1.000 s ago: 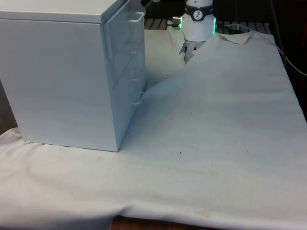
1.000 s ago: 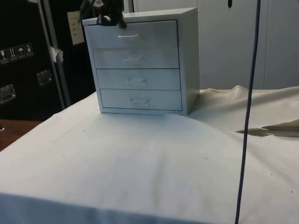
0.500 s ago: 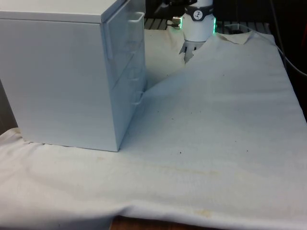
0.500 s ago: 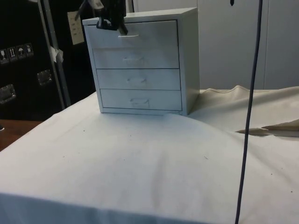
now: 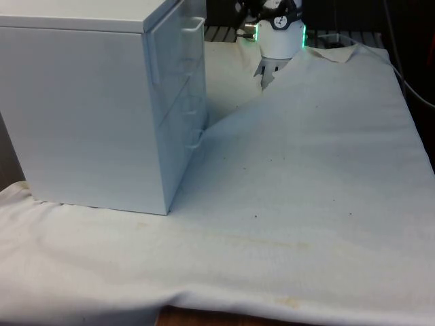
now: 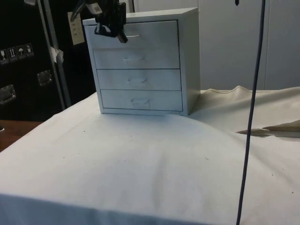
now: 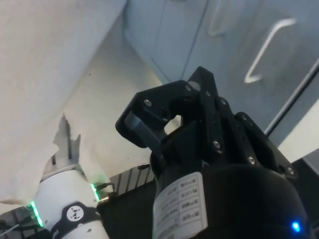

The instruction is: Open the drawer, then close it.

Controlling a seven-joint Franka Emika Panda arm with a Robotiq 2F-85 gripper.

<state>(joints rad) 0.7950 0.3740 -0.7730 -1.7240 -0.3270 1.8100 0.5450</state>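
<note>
- A pale grey-white, smooth-sided chest of four drawers (image 6: pixel 140 63) is standing on the counter under a white cloth (image 5: pixel 306 190), at the front view's left, turning its plain side panel to that camera.
- The cloth is lying matt and slightly rumpled, rising in a soft ridge near the chest's foot and showing a few small dark specks.
- In the side view the four flat drawer fronts are sitting stacked one above another, each carrying a thin bent-wire handle at its middle.
- All four fronts are lying flush with the cabinet frame, so the drawers are shut and their insides are hidden.
- The top drawer (image 6: pixel 150 33) is showing its slim pale handle (image 6: pixel 132 35) just beside the black two-finger tool (image 6: pixel 112 33).
- The tool is hanging in front of the top drawer's upper corner nearest the dark cabinets, tilted, with its tips pointing down towards the handle; whether it is touching the drawer I cannot tell.
- In the wrist view the tool (image 7: pixel 164 124) is showing angular black plastic fingers with small screw heads, and nothing is sitting between them; how wide they are standing I cannot tell.
- A thin dark cable (image 6: pixel 248 122) is hanging down across the side view.
</note>
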